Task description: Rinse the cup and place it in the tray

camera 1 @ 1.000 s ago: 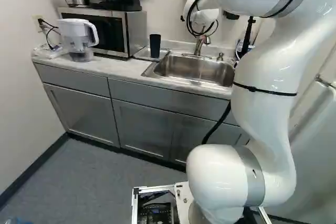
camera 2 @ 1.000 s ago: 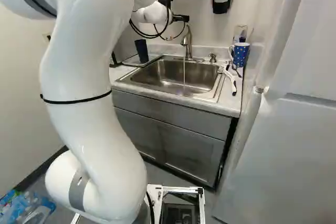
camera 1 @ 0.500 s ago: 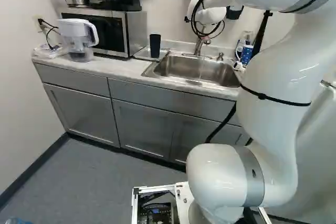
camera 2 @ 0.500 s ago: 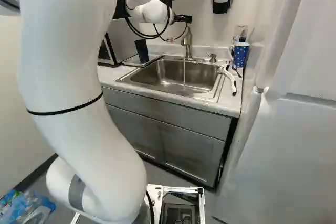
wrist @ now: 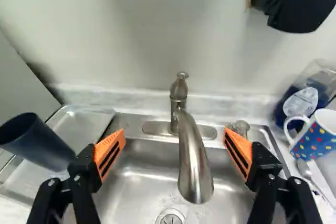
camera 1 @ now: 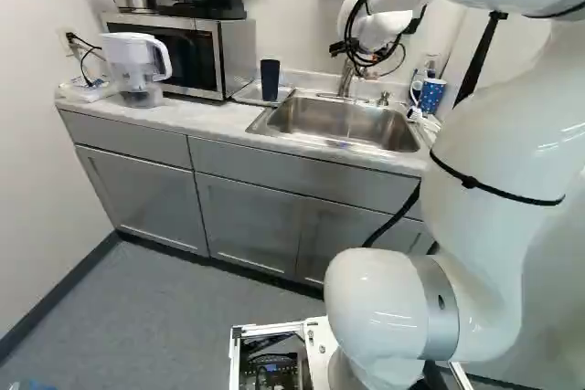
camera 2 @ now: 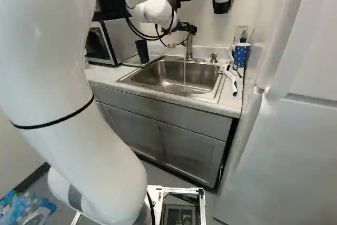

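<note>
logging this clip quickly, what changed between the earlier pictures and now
The arm moved: its wrist end shifted slightly right and lower in both base views. The base, dark cup, tray and polka-dot mug stayed put; water still runs.

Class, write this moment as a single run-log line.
gripper: open, empty, faucet between fingers in wrist view | water: running | dark cup: upright in tray | dotted mug: beside sink

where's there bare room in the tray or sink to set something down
The tray looks bare between the cup and the backsplash; the sink too, though water runs from the faucet. Crowded: the counter beside the sink, with the mug and spoon.
</note>
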You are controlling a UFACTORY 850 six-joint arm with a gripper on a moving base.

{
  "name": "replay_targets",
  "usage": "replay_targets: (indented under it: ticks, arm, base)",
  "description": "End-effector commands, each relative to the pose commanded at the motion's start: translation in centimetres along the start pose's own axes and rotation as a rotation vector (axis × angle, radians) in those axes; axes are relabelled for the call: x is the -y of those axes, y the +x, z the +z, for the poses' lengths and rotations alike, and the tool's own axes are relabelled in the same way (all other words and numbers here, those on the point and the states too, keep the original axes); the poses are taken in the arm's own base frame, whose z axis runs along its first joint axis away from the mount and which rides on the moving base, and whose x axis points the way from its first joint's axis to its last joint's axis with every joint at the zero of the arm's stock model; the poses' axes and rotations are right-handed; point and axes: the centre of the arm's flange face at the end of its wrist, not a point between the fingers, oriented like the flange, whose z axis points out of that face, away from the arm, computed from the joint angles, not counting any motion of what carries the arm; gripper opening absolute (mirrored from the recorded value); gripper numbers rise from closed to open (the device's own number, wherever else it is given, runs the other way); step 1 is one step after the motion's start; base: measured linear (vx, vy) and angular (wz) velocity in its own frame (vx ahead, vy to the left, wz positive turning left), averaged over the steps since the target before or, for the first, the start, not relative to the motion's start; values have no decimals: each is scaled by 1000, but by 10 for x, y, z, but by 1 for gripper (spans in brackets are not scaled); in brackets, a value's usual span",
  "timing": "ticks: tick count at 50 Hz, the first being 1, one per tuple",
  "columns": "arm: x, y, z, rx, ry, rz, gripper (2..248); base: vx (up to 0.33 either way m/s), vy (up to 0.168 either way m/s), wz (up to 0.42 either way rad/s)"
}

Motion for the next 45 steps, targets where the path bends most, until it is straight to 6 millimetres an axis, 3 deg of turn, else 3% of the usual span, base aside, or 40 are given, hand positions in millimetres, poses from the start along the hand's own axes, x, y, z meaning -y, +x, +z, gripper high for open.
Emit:
replay_targets:
  ticks: [45]
  arm:
    - [-1, -44, -16, 473, 16, 3, 247]
  base:
    - [0, 0, 0]
